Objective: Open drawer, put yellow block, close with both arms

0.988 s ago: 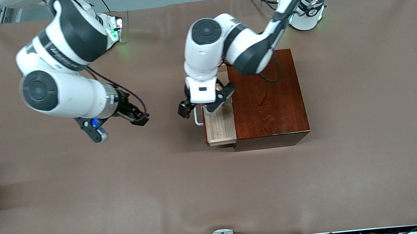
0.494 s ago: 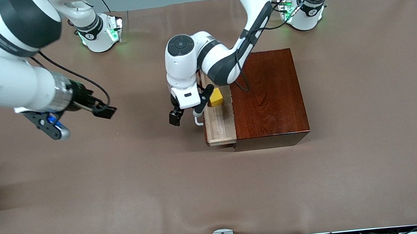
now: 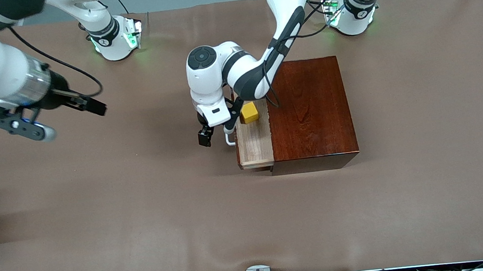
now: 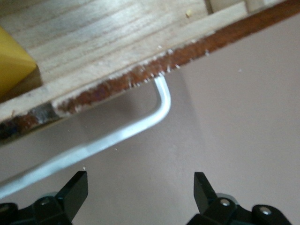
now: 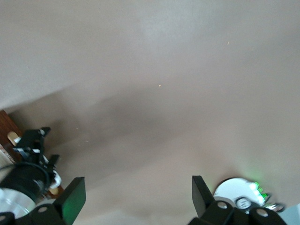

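The small bright yellow cube (image 3: 249, 112) now rests in the pale light-wood drawer (image 3: 255, 145), pulled out of the glossy dark mahogany box (image 3: 310, 111). Since a second ago the left pincer (image 3: 215, 133) has moved off the tray and down to the white U-shaped bar handle (image 4: 140, 124), fingers apart. The right pincer (image 3: 88, 104), fingers apart, has drawn back over bare brown bench (image 3: 143, 216) toward its own end. Placing appears done; closing remains. No readable writing shows.
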You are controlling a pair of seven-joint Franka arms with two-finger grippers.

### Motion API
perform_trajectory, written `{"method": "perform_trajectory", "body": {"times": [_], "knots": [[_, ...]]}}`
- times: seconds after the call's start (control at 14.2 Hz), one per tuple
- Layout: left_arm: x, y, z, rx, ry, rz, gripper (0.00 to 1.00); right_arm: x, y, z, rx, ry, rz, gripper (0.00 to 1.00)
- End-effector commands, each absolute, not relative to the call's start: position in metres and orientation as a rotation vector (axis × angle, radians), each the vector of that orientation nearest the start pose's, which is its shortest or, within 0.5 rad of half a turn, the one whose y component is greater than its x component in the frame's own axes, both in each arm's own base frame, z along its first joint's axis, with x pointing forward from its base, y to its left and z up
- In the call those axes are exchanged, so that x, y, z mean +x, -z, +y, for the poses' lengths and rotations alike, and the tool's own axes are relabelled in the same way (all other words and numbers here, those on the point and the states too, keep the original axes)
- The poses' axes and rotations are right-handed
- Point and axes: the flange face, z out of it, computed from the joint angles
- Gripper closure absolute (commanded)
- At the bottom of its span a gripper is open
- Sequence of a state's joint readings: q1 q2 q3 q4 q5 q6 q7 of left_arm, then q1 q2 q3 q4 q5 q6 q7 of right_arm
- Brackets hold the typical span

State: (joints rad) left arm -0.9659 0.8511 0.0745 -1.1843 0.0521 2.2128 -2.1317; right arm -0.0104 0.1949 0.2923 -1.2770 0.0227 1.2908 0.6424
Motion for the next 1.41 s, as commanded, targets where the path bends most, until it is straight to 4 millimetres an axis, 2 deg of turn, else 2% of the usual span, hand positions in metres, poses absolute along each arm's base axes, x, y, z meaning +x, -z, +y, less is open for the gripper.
{"method": "perform_trajectory", "body": {"times": [0.0, 0.14, 0.21, 0.42, 0.56, 0.71, 0.78, 0.92, 1.06, 1.2, 1.34], "knots": [[0.478, -0.285, -0.614, -2.68, 0.219, -1.871, 0.0, 0.553, -0.647, 0.107, -3.123, -0.266, 0.359, 0.0], [0.482, -0.29, -0.606, -2.641, 0.222, -1.863, 0.0, 0.551, -0.652, 0.077, -3.12, -0.26, 0.213, 0.0], [0.484, -0.29, -0.601, -2.614, 0.229, -1.861, 0.0, 0.547, -0.654, 0.071, -3.122, -0.247, 0.16, 0.0], [0.488, -0.29, -0.588, -2.544, 0.226, -1.844, 0.0, 0.541, -0.659, 0.042, -3.121, -0.231, 0.091, 0.0], [0.494, -0.286, -0.577, -2.489, 0.219, -1.84, 0.0, 0.542, -0.655, 0.018, -3.115, -0.24, 0.022, 0.0], [0.494, -0.291, -0.57, -2.452, 0.217, -1.822, 0.0, 0.536, -0.657, 0.015, -3.114, -0.238, 0.007, 0.0], [0.5, -0.297, -0.561, -2.423, 0.213, -1.832, 0.0, 0.531, -0.658, 0.019, -3.117, -0.2, -0.004, 0.0], [0.502, -0.296, -0.553, -2.382, 0.203, -1.823, 0.0, 0.522, -0.655, 0.01, -3.116, -0.173, 0.016, 0.0], [0.501, -0.291, -0.549, -2.36, 0.201, -1.816, 0.0, 0.522, -0.655, 0.008, -3.125, -0.165, -0.097, 0.0], [0.506, -0.289, -0.542, -2.33, 0.193, -1.823, 0.0, 0.519, -0.652, -0.016, -3.112, -0.134, -0.186, 0.0], [0.502, -0.287, -0.537, -2.291, 0.188, -1.801, 0.0, 0.518, -0.648, -0.022, -3.106, -0.14, -0.189, 0.0]]}}
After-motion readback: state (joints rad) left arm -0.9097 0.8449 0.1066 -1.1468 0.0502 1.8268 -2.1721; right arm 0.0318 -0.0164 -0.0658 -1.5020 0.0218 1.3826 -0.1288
